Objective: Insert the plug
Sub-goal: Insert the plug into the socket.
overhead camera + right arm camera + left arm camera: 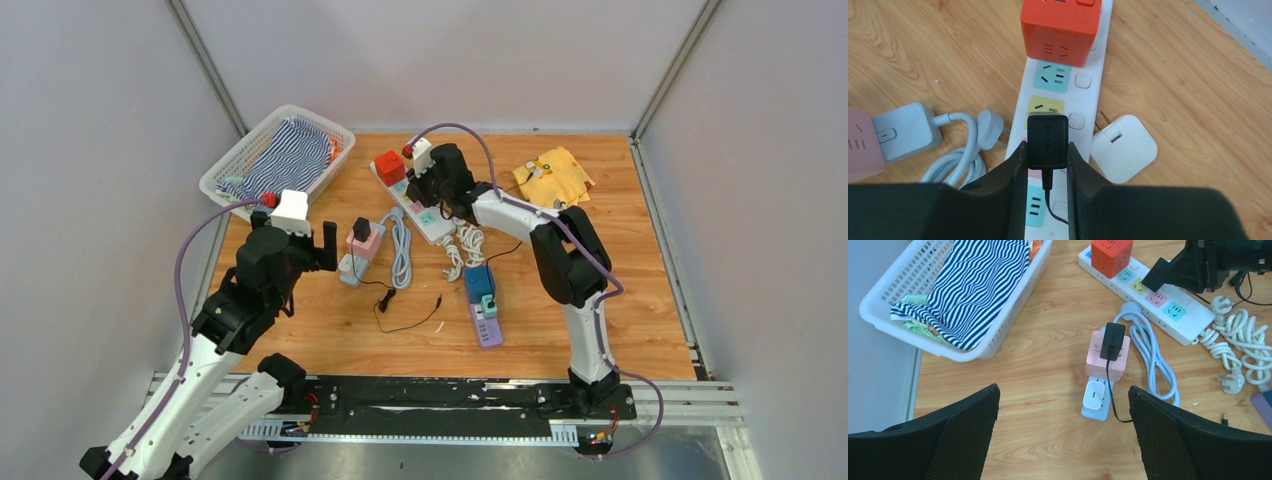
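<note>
room: pale grey wall panels (90, 150) close in three sides, with metal posts in the back corners.
worktop (630, 310): light wood board with visible grain; a black rail (420, 392) runs along its near edge.
left arm (265, 270): poised over the left of the worktop, jaws wide apart and holding nothing.
right arm (560, 250): reaches to the back centre, jaws clamped on the black plug.
white basket (222, 172): back left corner, holds a blue-and-white striped cloth (295, 155).
yellow cloth (555, 175): crumpled, back right.
white power strip (1100, 60): lies diagonally at back centre, with coloured sockets and an orange cube (1060, 30) at its far end.
purple strip (487, 322): front centre, carries blue and teal adapters.
pink cube (1108, 357): left of centre, a black adapter on top.
black plug (1047, 141): over the white power strip, covering the near part of its yellow socket; cannot tell whether it is seated.
white charger (1124, 148): flat on the wood, just beside the strip.
</note>
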Action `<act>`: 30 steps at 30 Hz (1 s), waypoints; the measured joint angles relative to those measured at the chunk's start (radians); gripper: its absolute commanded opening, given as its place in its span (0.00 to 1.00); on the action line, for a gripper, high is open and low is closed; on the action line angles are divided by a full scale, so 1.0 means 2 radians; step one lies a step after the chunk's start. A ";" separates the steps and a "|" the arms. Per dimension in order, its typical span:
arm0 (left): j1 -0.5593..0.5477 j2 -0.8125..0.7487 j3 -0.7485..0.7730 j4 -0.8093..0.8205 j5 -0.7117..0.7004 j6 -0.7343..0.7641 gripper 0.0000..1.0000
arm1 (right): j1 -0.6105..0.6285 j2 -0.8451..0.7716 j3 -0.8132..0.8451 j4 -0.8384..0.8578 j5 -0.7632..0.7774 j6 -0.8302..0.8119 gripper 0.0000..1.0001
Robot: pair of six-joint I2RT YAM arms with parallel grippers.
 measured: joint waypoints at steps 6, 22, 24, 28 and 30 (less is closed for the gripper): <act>0.000 0.001 0.000 0.000 0.000 0.000 1.00 | 0.009 0.019 0.023 -0.010 0.019 0.001 0.00; 0.000 0.001 0.000 0.000 0.000 0.000 1.00 | 0.015 0.055 0.100 -0.076 0.049 -0.003 0.00; 0.000 0.001 0.000 0.000 0.000 0.000 1.00 | 0.018 0.065 0.121 -0.096 0.055 -0.007 0.00; 0.000 0.001 0.000 0.000 -0.001 0.000 1.00 | 0.026 0.078 0.153 -0.127 0.078 -0.008 0.00; 0.000 0.001 0.000 0.000 -0.002 0.000 1.00 | 0.028 0.083 0.164 -0.141 0.089 -0.005 0.00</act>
